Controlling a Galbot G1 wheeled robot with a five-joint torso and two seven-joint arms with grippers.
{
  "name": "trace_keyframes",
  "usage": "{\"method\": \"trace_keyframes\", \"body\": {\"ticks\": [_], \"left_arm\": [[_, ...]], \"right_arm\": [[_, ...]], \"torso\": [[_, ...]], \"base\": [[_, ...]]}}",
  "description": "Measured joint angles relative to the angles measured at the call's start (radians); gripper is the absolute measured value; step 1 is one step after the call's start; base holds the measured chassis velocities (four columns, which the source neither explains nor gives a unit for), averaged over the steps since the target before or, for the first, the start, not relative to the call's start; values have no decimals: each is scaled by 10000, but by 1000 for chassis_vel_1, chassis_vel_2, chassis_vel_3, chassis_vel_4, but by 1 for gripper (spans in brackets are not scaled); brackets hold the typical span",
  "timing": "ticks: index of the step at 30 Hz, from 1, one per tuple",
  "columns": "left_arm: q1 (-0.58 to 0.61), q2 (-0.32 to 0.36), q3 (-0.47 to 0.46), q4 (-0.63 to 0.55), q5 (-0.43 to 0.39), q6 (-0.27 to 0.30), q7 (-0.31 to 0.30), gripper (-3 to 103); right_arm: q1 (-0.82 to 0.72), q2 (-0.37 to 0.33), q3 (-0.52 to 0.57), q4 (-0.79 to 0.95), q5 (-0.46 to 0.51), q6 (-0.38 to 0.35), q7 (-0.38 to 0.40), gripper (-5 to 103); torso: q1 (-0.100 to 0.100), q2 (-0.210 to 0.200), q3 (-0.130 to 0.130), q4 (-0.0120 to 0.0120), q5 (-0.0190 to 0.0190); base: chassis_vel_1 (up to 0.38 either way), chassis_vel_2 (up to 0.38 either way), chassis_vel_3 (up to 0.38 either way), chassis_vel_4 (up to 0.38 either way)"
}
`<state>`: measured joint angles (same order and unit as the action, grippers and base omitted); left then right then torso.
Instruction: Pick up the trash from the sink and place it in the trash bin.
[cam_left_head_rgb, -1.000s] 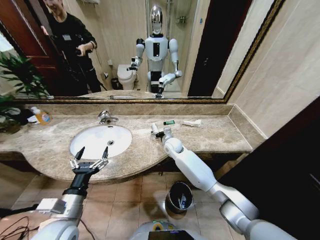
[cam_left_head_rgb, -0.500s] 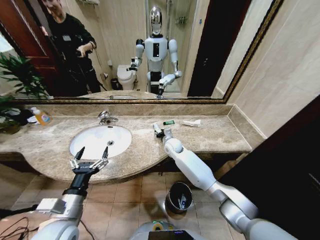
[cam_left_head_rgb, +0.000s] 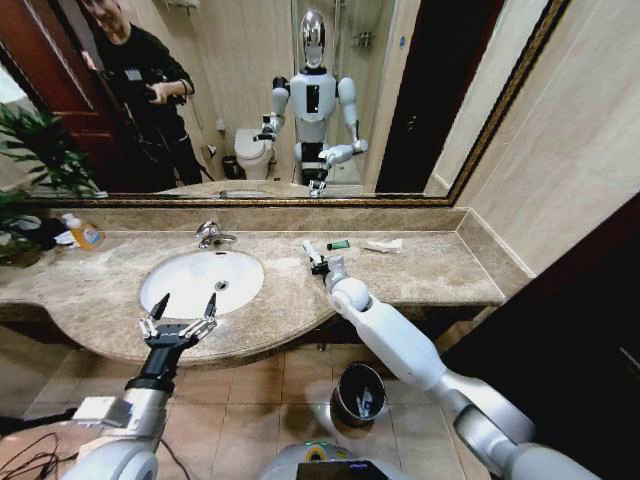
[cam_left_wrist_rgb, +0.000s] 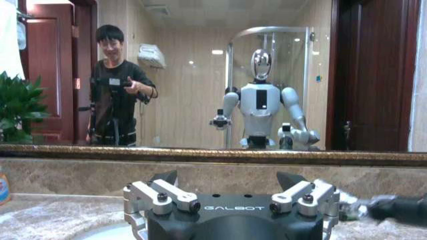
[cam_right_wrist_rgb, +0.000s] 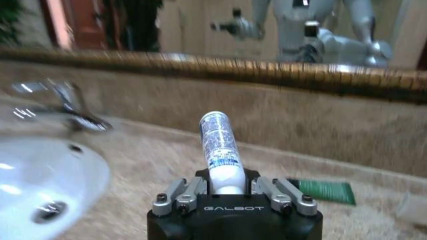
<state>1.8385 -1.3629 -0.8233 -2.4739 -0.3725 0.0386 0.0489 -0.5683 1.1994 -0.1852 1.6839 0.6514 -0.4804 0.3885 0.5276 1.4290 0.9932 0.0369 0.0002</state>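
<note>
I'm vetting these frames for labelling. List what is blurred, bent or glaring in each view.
Head view: wide-angle bending bows the gold-framed wall mirror and the beige marble countertop.
Right wrist view: the chrome faucet and oval white sink are smeared, while the blue-printed white tube in the right gripper stays sharp.
Left wrist view: the open left gripper is crisp; the far right edge is blurred.

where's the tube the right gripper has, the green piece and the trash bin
white tube (cam_right_wrist_rgb: 218, 145): right wrist view, on its blue-printed middle, above the gripper.
green piece (cam_right_wrist_rgb: 325, 191): right wrist view, middle of its flat face on the countertop.
trash bin (cam_left_head_rgb: 341, 397): head view, left side of its shiny rim.
</note>
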Motion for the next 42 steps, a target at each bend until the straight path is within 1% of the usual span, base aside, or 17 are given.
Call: {"method": "trace_keyframes", "body": {"ticks": [3,5,6,7,8,11,12,13,14,16,17,19,24,33,38,41,42], "left_arm": [[0,1,0,0,-1,0,-2,100],[0,1,0,-1,0,0,6,100],[-1,0,-2,0,0,0,-5,100],[-1,0,-2,0,0,0,-5,100],[0,0,-1,0,0,0,-2,100],[-1,1,0,0,0,0,3,100],[-1,1,0,0,0,0,3,100],[0,0,0,0,0,0,3,100],[-1,2,0,0,0,0,0,100],[0,0,0,0,0,0,2,100],[0,0,0,0,0,0,2,100],[0,0,0,0,0,0,-1,100],[0,0,-1,0,0,0,-1,100],[0,0,0,0,0,0,-1,100],[0,0,0,0,0,0,-1,100],[0,0,-1,0,0,0,-1,100],[0,0,-1,0,0,0,-1,100]], "right_arm": [[-895,-1036,743,1898,707,-2,-812,29],[-1150,-1265,966,2231,798,5,-1066,29],[-2266,-2095,1882,3199,908,88,-2021,29],[-2266,-2095,1882,3199,908,88,-2021,29],[-2812,-2392,2281,3523,911,155,-2443,29],[-4635,-3188,3721,4333,816,674,-4331,29],[-4635,-3188,3721,4333,816,674,-4331,29],[-4981,-3270,3955,4418,738,895,-4749,29],[-5892,-3328,4635,4502,509,1377,-6032,29],[-6606,-3192,5307,4434,354,1608,-7442,29],[-6606,-3192,5307,4434,354,1608,-7442,29],[-7461,-2813,6250,4086,-27,1997,-9443,29],[-8426,-2315,7047,3506,-706,2299,-10336,29],[-9053,-1287,7654,1301,-2217,2841,-10353,29],[-9039,-1018,7879,527,-2817,2849,-10580,29],[-8999,-703,8066,-142,-3827,2873,-10732,29],[-8999,-703,8066,-142,-3827,2873,-10732,29]], "torso": [[0,0,-1,0,0],[0,0,-1,3,3],[-1,1,-2,0,-1],[-1,1,-2,0,-1],[-2,1,-2,-2,-1],[-4,2,-3,-6,1],[-4,2,-3,-6,1],[-4,2,-3,-3,1],[-3,2,-2,-2,2],[-3,2,-3,-1,1],[-3,2,-3,-1,1],[-3,2,-3,-1,3],[-3,3,-2,-2,0],[-1,2,-1,-1,1],[-1,2,-1,0,-2],[-1,1,-1,-1,-4],[-1,1,-1,-1,-4]], "base": [[0,0,0,0],[0,0,0,0],[0,0,0,0],[0,0,0,0],[0,0,0,0],[0,0,0,0],[0,0,0,0],[0,0,0,0],[0,0,0,0],[0,0,0,0],[0,0,0,0],[0,0,0,0],[0,0,0,0],[0,0,0,0],[0,0,0,0],[0,0,0,0],[0,0,0,0]]}}
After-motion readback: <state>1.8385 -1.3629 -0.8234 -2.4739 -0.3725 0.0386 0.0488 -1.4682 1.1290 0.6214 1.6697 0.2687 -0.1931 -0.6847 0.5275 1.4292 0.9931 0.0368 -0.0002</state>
